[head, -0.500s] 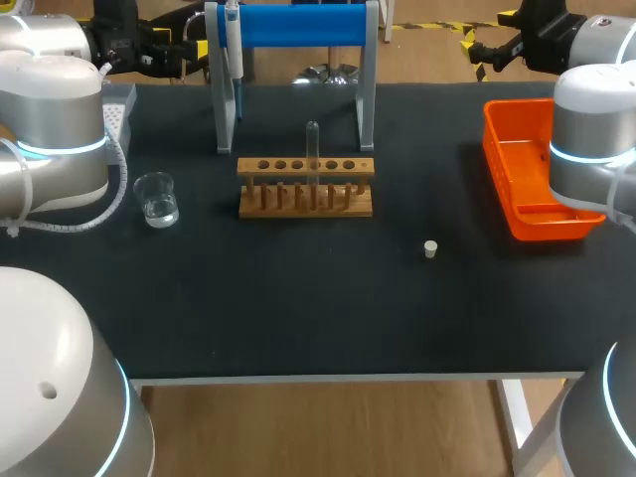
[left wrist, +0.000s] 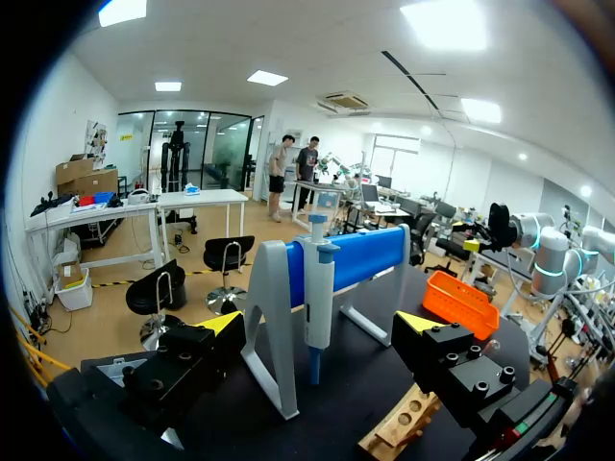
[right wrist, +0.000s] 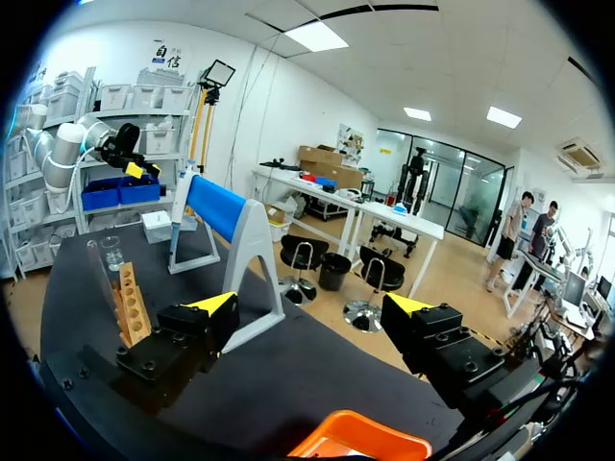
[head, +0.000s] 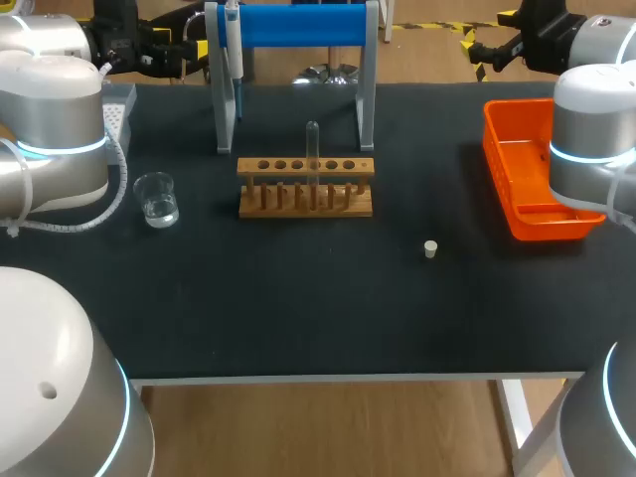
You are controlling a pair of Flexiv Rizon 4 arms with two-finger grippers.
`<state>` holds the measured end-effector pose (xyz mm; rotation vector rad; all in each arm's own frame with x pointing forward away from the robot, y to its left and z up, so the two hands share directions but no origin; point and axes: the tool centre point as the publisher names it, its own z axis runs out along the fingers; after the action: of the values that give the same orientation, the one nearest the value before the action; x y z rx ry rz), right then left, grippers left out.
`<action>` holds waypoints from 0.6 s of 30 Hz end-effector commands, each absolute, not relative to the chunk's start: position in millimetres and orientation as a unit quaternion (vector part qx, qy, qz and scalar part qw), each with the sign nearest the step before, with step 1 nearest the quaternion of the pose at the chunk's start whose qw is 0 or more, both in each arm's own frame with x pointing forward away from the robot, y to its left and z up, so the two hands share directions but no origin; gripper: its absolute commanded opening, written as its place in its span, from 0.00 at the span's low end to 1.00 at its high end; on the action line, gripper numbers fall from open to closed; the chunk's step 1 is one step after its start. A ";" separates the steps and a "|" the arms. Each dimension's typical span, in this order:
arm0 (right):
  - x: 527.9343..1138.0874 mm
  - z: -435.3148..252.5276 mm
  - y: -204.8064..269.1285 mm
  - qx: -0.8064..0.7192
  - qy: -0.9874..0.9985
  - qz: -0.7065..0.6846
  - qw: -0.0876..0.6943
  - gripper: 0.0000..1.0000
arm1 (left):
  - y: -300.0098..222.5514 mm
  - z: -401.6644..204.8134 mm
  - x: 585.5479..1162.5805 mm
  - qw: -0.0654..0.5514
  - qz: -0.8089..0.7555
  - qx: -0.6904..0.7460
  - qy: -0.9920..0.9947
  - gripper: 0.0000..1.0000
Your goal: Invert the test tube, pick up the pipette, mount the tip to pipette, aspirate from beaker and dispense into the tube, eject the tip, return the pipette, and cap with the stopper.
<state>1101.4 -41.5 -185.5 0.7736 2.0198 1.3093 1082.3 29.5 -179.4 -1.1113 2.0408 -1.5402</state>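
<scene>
A clear test tube [head: 312,149] stands in the wooden rack [head: 305,186] at mid-table, rounded end up. The pipette [head: 234,50] hangs on the left post of the blue stand [head: 298,25]. A beaker [head: 157,199] with a little water sits left of the rack, and a small white stopper [head: 430,248] lies to the rack's front right. My left gripper [left wrist: 322,327] hovers open behind the table's far left, facing the pipette [left wrist: 317,288]. My right gripper [right wrist: 312,305] is open at the far right, above the table's back edge. Neither holds anything.
An orange tray [head: 532,174] lies at the right edge, under my right arm. A grey tip box [head: 117,109] stands at the far left, behind the beaker. The dark mat between the rack and the front edge holds only the stopper.
</scene>
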 end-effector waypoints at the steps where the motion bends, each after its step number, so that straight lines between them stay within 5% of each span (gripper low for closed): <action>1: 1068.8 -184.4 -29.0 0.266 0.766 0.510 0.285 1.00 | 29.5 -180.2 1082.7 0.176 -0.545 -0.392 0.720 1.00; 18: 911.2 -220.0 79.2 0.130 0.746 0.623 0.197 1.00 | 29.5 -180.2 1082.7 0.176 -0.545 -0.392 0.720 1.00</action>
<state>936.4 74.2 -211.3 0.3826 2.1896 1.6841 1082.2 29.4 -179.3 -1.1113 2.0408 -1.5403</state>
